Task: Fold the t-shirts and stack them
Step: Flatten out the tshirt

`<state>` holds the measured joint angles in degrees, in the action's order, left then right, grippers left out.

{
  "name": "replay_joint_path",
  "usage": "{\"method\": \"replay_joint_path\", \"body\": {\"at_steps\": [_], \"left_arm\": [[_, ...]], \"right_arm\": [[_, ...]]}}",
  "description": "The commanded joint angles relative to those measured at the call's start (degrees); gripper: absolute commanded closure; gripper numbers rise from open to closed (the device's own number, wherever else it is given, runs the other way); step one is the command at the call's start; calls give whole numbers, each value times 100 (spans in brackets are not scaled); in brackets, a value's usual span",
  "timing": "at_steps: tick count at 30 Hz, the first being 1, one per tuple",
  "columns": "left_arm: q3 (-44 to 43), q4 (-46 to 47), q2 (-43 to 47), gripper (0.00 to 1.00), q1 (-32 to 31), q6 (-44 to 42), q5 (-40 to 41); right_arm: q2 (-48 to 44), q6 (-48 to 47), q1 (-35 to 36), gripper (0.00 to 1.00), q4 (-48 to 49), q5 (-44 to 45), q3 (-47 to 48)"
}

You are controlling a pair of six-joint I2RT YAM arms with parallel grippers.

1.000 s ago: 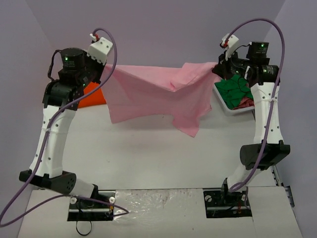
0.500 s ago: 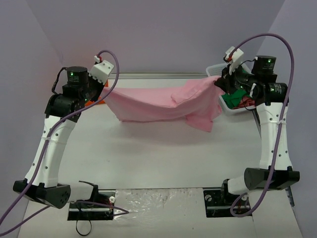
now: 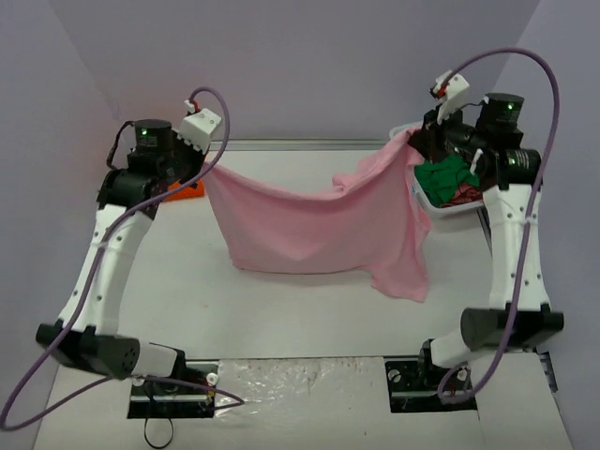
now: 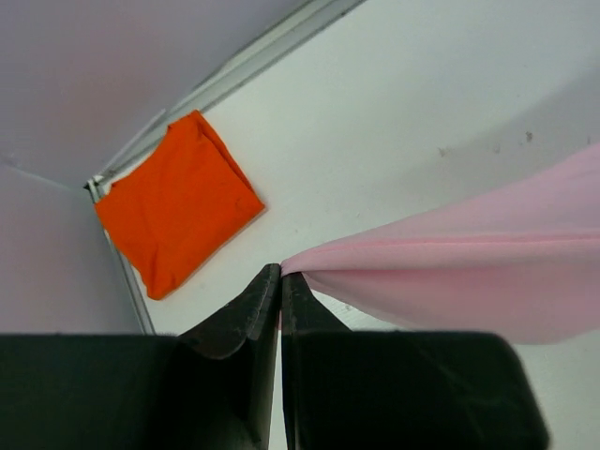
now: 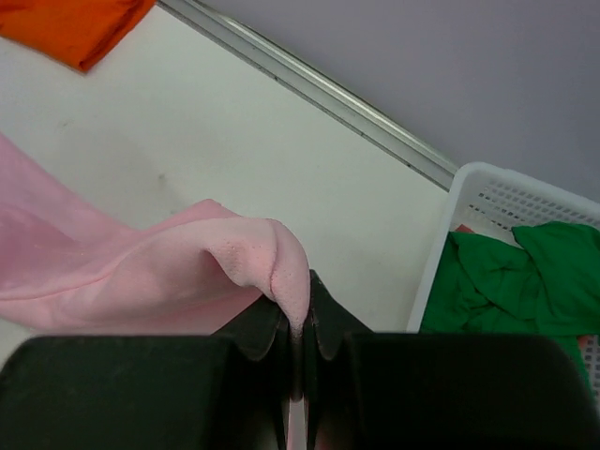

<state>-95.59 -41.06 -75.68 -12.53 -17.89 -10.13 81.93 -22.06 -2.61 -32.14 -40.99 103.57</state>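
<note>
- left fingers and right fingers each pinched shut on an upper end of pink t-shirt
- shirt hangs between them, long axis left-right (hem sags toward bench)

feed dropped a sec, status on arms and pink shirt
Left gripper and right gripper: jaws shut on pink t-shirt. Shirt hangs spread between them. Orange t-shirt folded far left; white basket beside right gripper.
</note>
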Motion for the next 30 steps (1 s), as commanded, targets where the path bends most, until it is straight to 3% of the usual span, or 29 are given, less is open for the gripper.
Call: {"method": "replay_joint_path", "body": {"at_steps": [1, 5, 8, 12, 16, 19, 21, 25, 27, 29, 30], "left_arm": [[-55, 441, -1129, 98, 260, 198, -392], [-1213, 275, -2273, 97, 515, 374, -613], [-2479, -156, -2951, 98, 550, 409, -604], [-3903, -701, -3216, 98, 550, 506, -630], [-4538, -1035, -2517, 97, 550, 550, -666], [-3908, -870, -1534, 98, 550, 410, -631], [-2916, -738, -1004, 98, 550, 234, -517], [-922, -588, 525, 98, 550, -433, -481], [253, -666, 1070, 98, 550, -1056, -865], [715, -1428, 1616, 97, 559, -1809, -1349], [1109, -2058, 1861, 84, 550, -2076, -1908]], "right_arm": [[1446, 544, -38, 100, 446, 311, 460], [2851, 730, -38, 100, 410, 381, 1855], [3371, 791, -38, 100, 261, 443, 2622], [3383, 888, -64, 100, 173, 408, 3634], [2707, 888, -169, 100, 199, 215, 3803], [1881, 801, -292, 100, 208, -127, 3078], [1144, 600, -301, 100, 199, -338, 2417], [-254, 80, -301, 100, 182, -410, 239], [-1106, -87, -301, 100, 138, -322, -1045], [-1828, -499, -301, 98, -186, -190, -2019], [-2039, -640, -293, 90, -501, -111, -2251]]}}
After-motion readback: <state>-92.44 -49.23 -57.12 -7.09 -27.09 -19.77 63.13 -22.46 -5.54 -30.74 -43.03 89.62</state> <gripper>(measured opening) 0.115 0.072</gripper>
